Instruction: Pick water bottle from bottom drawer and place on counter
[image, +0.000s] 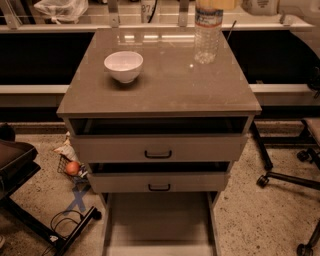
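The water bottle (207, 37) is upright at the far right of the glossy tabletop (165, 85). On my screen, the end effector (216, 4) sits at the bottle's top, cut off by the upper edge of the view. I cannot tell whether it is gripping the bottle or has let go. A white bowl (123, 66) rests on the left side of the tabletop, well apart from the bottle. Below, the bottom drawer (159, 220) is pulled out towards me, its flat floor bare. The two handled drawers (158, 147) above it are slightly open. An orange ball (73, 168) lies in a basket on the floor to the left, and a chair base (285, 177) stands to the right.
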